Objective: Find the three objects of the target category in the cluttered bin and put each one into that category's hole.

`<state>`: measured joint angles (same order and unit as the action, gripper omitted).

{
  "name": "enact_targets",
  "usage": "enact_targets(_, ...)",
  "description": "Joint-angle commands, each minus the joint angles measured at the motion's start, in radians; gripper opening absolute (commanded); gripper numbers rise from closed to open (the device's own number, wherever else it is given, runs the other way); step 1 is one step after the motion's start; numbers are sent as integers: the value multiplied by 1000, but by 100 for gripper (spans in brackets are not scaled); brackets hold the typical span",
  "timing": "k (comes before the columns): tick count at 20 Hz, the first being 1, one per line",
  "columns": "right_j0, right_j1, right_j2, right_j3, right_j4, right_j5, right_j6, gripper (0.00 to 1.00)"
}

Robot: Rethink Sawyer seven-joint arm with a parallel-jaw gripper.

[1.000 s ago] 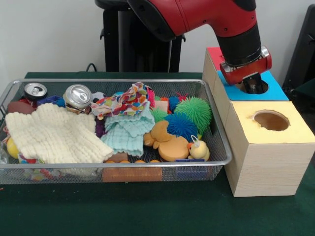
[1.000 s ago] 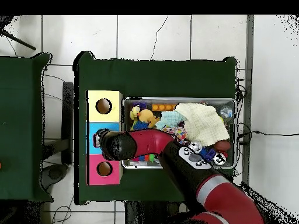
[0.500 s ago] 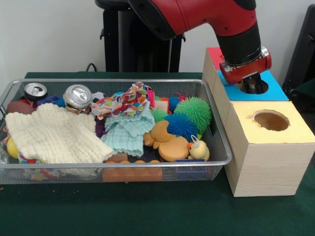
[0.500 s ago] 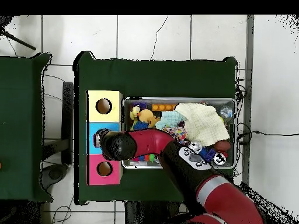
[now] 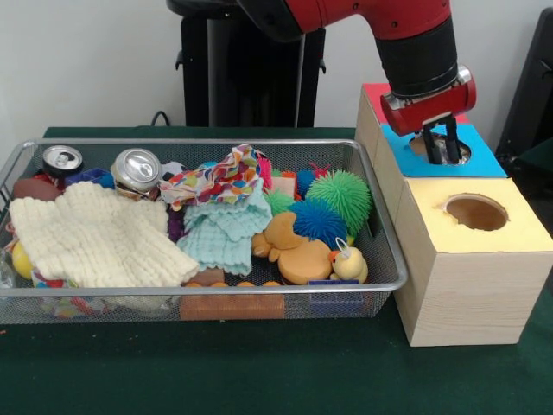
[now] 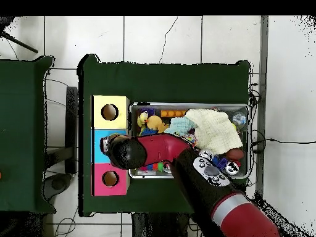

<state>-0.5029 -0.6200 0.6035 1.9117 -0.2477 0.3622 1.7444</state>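
Observation:
My gripper [image 5: 441, 149] hangs just above the round hole [image 5: 463, 154] in the blue-topped box [image 5: 484, 162], its two fingers apart with nothing between them. In the overhead view the arm's wrist [image 6: 117, 150] covers the blue box [image 6: 99, 145] and hides the gripper. The wire bin [image 5: 216, 285] holds two drink cans [image 5: 136, 169] [image 5: 61, 158], a cream cloth [image 5: 95, 233], a mint cloth [image 5: 223, 235], a patterned cloth [image 5: 216, 180], green [image 5: 344, 194] and blue [image 5: 317, 220] spiky balls, an orange duck [image 5: 294, 252] and a small yellow duck [image 5: 349, 262].
A yellow-topped box [image 5: 475, 259] with its own hole [image 5: 476, 212] stands in front of the blue one, and a red-topped box [image 5: 373, 91] behind it. All three stand against the bin's right side. The black pedestal [image 5: 242, 78] rises behind the bin.
The gripper has lifted out of the blue box's hole, and its fingertips now show above the rim. Nothing in the bin has moved.

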Motion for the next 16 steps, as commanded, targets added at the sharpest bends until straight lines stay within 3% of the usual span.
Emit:
enact_targets(1,-26,-34,-16,21,-14,49,46,100)
enact_targets(8,14,-77,-61,17,-13,68,75,100)
enact_targets(16,3,-72,-48,16,-6,81,55,100)
